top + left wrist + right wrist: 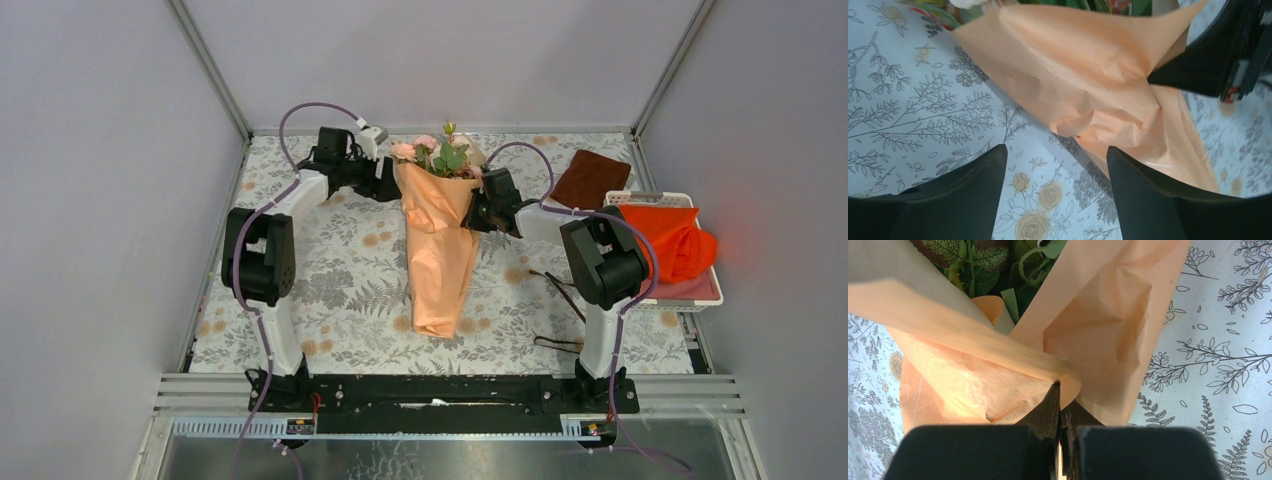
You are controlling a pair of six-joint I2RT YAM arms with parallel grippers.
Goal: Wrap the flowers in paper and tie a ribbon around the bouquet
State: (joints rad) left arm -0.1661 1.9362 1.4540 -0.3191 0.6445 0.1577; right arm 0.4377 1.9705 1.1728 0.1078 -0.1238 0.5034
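Top external view first: the patterned bench (330, 290) is mostly taken up in the middle by the bouquet (440, 250). It's laid flat, with its long axis running far to near and only a touch of tilt. The open mouth with the flowers (435, 155) is pointed at the far wall, and the narrow tail is pointed back toward the arm bases.

The paper (1098, 330) is judged to be light, thin, crease-happy stuff. A fold gets held, but it's probably torn if squeezed hard, and the wrap can be expected to spring open if released. The roses are soft and easily bruised, so hold is best taken at the cone's waist, where the stems are likely bunched. The blooms and the empty tail are best avoided.

The right gripper (1060, 390) is seen with fingers pressed together on a folded paper edge at the cone's right side, near the mouth. The left gripper (1057, 150) is seen with fingers apart and nothing between them, just beside the cone's left edge. The ribbon (563, 290) is lying on the bench right of the cone, not tied on yet.
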